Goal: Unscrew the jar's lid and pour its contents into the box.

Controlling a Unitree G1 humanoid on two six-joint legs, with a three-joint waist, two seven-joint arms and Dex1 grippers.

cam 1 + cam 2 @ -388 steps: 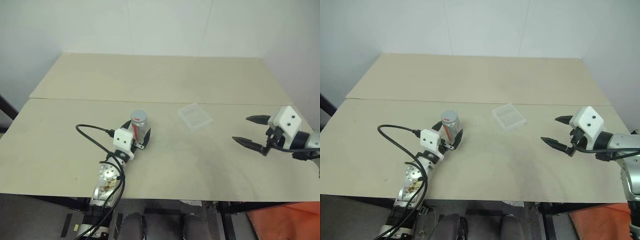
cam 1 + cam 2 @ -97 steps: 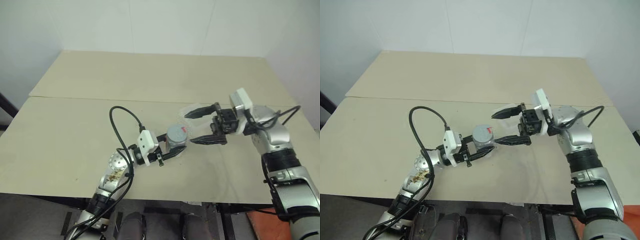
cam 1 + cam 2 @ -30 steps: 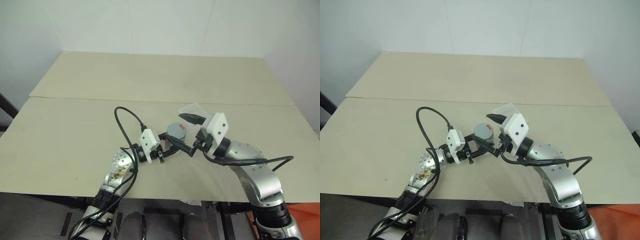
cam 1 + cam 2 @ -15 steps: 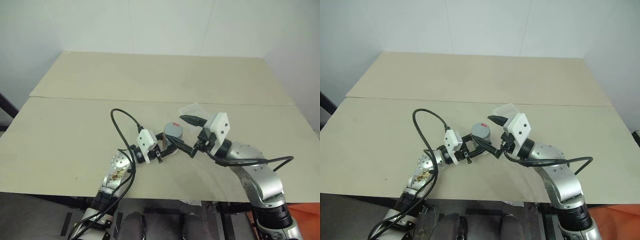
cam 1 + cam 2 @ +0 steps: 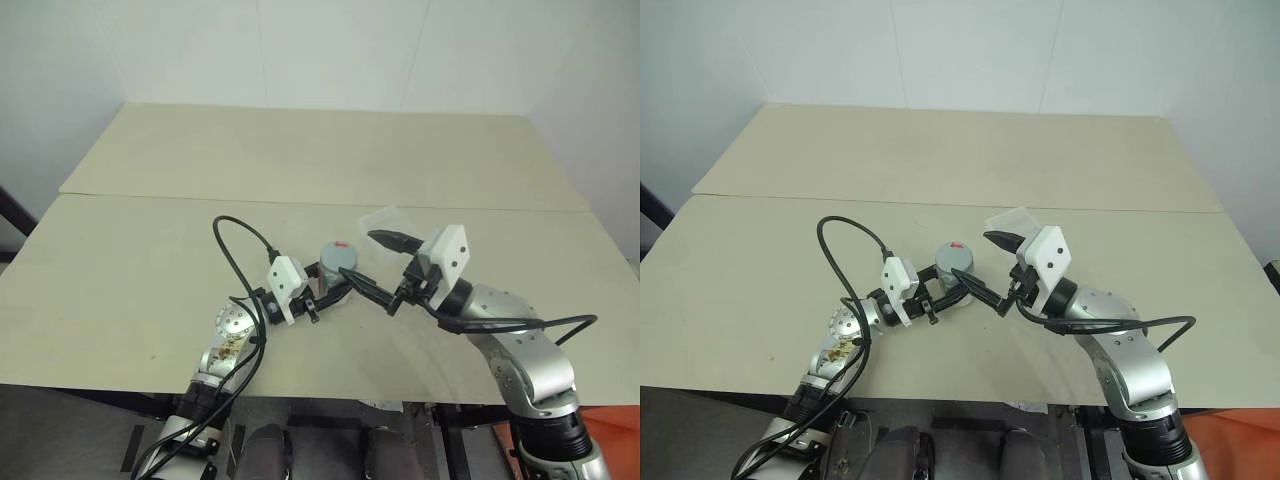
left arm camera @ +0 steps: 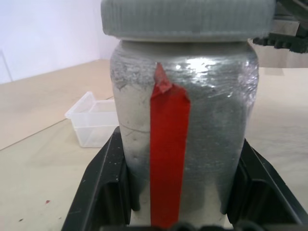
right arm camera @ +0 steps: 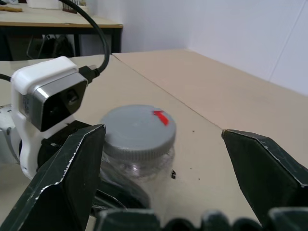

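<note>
The jar (image 5: 336, 268), silvery-grey with a red strip (image 6: 168, 159) down its side, stands upright in my left gripper (image 5: 333, 283), which is shut on its body. Its black fingers (image 6: 98, 190) press both sides. The grey ribbed lid (image 7: 138, 131) with a small red mark sits on top of the jar. My right gripper (image 5: 357, 254) is open, one finger on each side of the lid, apart from it. The clear box (image 5: 393, 221) lies on the table just behind the right gripper, partly covered by its upper finger, and also shows behind the jar (image 6: 96, 120).
The beige table (image 5: 150, 250) has a seam running across it behind the box. A black cable (image 5: 240, 240) loops up from my left wrist. White walls stand behind the far edge, and the front edge is near my arms.
Since the earliest frames my left gripper brought the jar toward the middle and my right gripper came in from the far right to straddle the lid. Over the last second my left gripper and the jar moved a little left, and my right gripper a little right.
</note>
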